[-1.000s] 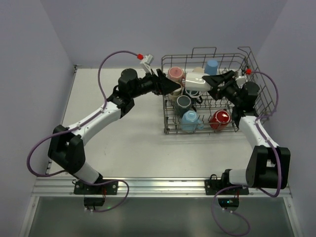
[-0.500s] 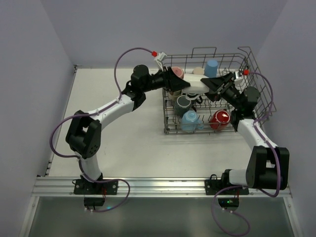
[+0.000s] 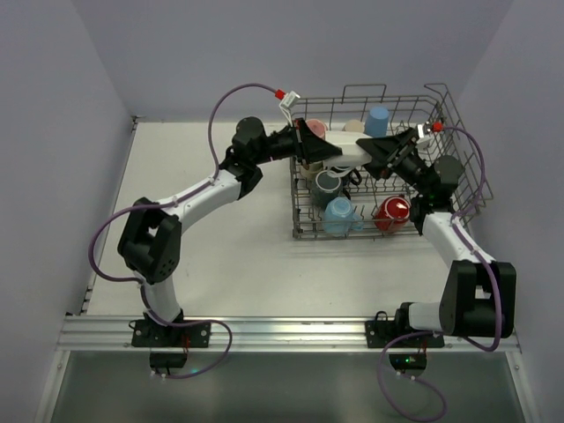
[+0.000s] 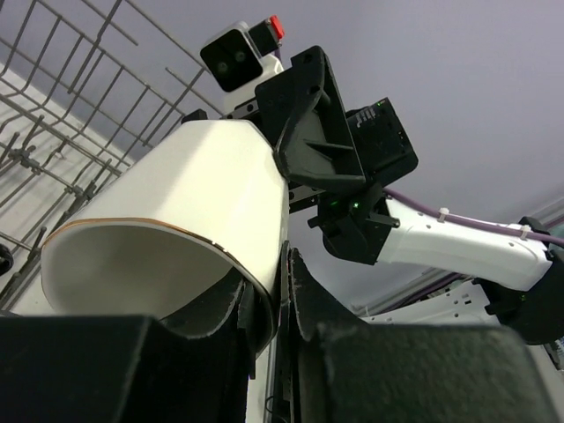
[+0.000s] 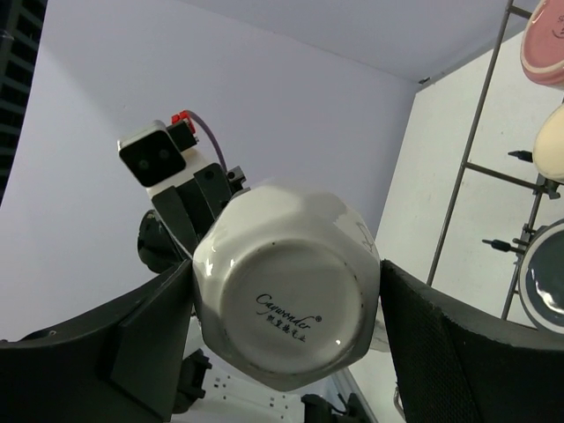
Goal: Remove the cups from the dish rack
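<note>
A white cup (image 3: 348, 150) hangs on its side above the dish rack (image 3: 370, 233), held from both ends. My left gripper (image 3: 330, 152) is shut on its rim, one finger inside the mouth and one outside (image 4: 269, 273). My right gripper (image 3: 370, 146) is shut on the cup's base end, with the white cup's (image 5: 286, 295) printed underside filling the space between its fingers (image 5: 284, 271). In the rack sit a pink cup (image 3: 313, 130), a beige cup (image 3: 353, 126), a blue tumbler (image 3: 378, 119), a dark teal cup (image 3: 328, 182), a light blue cup (image 3: 338, 214) and a red cup (image 3: 391, 211).
The rack's raised wire handles (image 3: 364, 89) and tall right side (image 3: 458, 123) stand close round my right arm. The white tabletop (image 3: 220, 238) stretches left of the rack and in front of it. Purple walls close in the back and both sides.
My left arm reached right over the rack's left edge, and its jaws closed on the white cup's rim. My right gripper kept its hold, shifting only slightly.
</note>
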Tool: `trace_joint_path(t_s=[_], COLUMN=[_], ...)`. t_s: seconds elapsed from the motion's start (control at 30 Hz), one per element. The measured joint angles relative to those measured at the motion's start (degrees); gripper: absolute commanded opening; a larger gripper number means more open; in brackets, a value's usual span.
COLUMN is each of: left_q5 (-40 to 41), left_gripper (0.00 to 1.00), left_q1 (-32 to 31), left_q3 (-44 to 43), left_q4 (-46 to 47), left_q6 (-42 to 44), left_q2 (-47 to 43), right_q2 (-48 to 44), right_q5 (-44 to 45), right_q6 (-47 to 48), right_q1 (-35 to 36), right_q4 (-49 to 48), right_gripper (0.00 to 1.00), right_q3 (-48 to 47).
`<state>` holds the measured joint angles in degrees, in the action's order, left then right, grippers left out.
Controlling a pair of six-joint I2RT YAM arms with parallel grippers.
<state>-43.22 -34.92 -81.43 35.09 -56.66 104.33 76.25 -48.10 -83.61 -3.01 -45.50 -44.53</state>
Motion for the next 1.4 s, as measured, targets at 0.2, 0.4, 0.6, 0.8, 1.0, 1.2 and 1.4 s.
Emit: trace_joint_path(t_s=[0.2, 0.4, 0.6, 0.8, 1.0, 1.2, 1.4], left_q5=[1.4, 4.6, 7.6, 17.3, 35.6, 47.2, 51.1], left_gripper=[0.0, 0.0, 0.0, 0.0, 0.0, 0.0, 0.0], left_q1=[0.0, 1.2, 7.4, 15.5, 24.6, 30.9, 35.0], left_q3=[0.3, 3.1, 5.8, 1.7, -8.8, -14.9, -19.3], left_q4=[-2.3, -6.9, -9.5, -27.7, -50.1, -62.4, -70.7], left_q6=[1.7, 5.0, 5.5, 13.5, 24.7, 31.7, 34.3], left_q2=[-1.0, -6.1, -10.6, -14.4, -13.3, -6.5, 5.7], right_q2=[1.5, 1.4, -2.2, -7.8, -15.3, -21.9, -24.2], right_q5=[-0.8, -2.4, -2.3, 0.1, 8.2, 17.3, 21.7], right_q6=[-1.1, 0.6, 7.1, 16.6, 29.9, 40.9, 45.5], right_q1=[0.1, 0.8, 0.7, 0.8, 3.5, 11.2, 14.3], right_q4=[-2.1, -1.8, 5.5, 16.1, 30.7, 41.3, 45.3], right_gripper=[0.9, 0.99, 0.99, 0.99, 0.99, 0.99, 0.99], right_q3=[0.0, 0.0, 0.0, 0.0, -0.5, -1.4, -1.4])
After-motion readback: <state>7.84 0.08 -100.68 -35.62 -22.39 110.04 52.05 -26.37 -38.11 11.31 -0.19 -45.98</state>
